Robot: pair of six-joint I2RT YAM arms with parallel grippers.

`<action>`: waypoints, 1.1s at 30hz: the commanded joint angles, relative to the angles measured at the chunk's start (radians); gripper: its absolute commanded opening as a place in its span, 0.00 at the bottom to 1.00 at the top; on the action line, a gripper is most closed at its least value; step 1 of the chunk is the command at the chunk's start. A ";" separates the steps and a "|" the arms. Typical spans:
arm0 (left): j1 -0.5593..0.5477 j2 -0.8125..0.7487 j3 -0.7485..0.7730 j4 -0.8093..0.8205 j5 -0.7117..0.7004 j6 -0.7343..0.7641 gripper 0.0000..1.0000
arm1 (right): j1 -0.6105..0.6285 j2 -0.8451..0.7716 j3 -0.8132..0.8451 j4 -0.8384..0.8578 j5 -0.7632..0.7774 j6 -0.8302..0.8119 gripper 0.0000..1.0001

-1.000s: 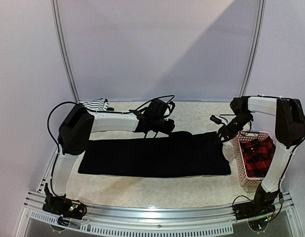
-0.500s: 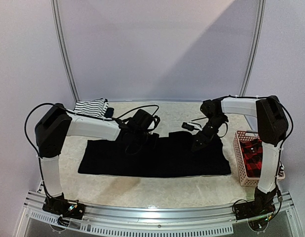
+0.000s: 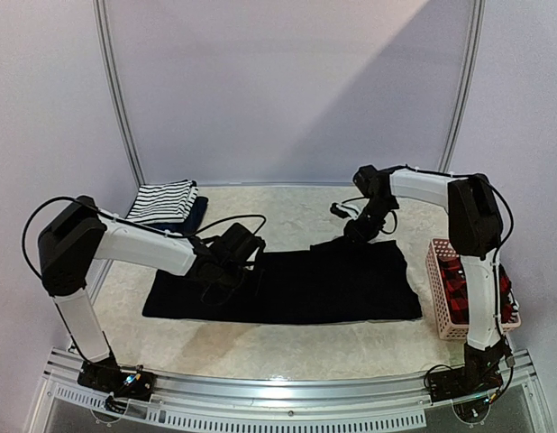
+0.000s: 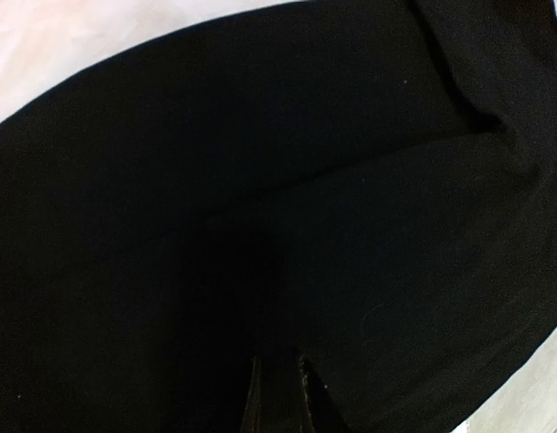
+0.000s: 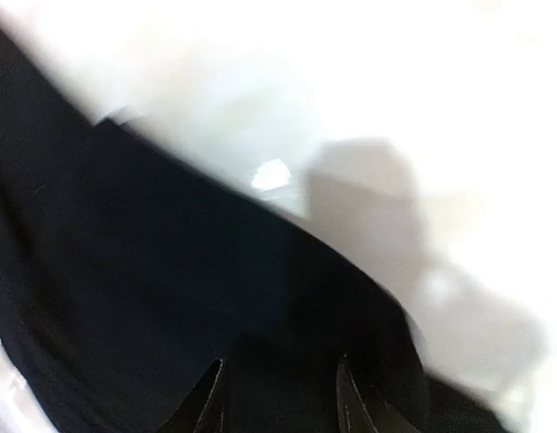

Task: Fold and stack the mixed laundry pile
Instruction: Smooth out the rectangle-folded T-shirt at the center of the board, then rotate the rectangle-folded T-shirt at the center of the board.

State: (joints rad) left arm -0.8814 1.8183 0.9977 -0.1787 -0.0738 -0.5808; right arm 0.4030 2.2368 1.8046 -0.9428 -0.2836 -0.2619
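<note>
Mid-table, the large black shirt lies flat as a long band across the table, w/ a raised lump at its far-right edge. L gripper is down over the shirt's left-of-centre part. In the L wrist view its fingers sit nearly together w/ black cloth filling the view, so I judge it just over the fabric, not holding it, though black-on-black makes that hard to confirm. R gripper is at the far-right lump. In the R wrist view (blurred) its fingers stand partway apart w/ dark cloth between them; can't tell if it's pinching or just hovering. Striped tank top is folded at the far-left corner, on top of the navy piece. Plaid shirt is in the pink basket at R, partly hidden by the R arm. Judgement: mid-fold on the black shirt. Risks: 1) If L grips but R has no real hold, only the L side lifts, so the fold goes skewed and bunched. 2) A thin pinch on slack cloth may slip, or catch one layer only, and the folded layers would split. 3) The R arm is near the basket and a wide swing could knock it. 4) A hard pull to the L may drag the whole shirt toward the striped stack.
</note>
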 commanded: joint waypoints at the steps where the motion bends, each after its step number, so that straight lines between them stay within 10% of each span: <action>1: -0.014 -0.035 -0.042 -0.025 -0.026 -0.002 0.14 | -0.072 0.023 0.174 -0.013 0.168 0.011 0.40; 7: -0.044 -0.082 -0.031 -0.090 -0.047 0.089 0.15 | -0.087 -0.020 0.245 -0.038 0.122 0.008 0.42; 14: -0.178 -0.151 0.090 -0.470 -0.109 0.520 0.27 | -0.087 -0.284 -0.156 0.056 0.017 -0.066 0.45; 21: -0.204 -0.161 0.114 -0.649 -0.206 0.579 0.28 | -0.087 -0.570 -0.469 0.127 -0.043 -0.089 0.56; 33: -0.195 -0.250 0.104 -0.616 -0.482 0.465 0.28 | -0.029 -0.281 -0.465 0.027 0.093 -0.196 0.46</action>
State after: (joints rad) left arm -1.0817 1.6089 1.0996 -0.7685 -0.4503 -0.0635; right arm 0.3733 1.8591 1.3151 -0.8974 -0.2642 -0.4339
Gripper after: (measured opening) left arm 0.277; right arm 0.465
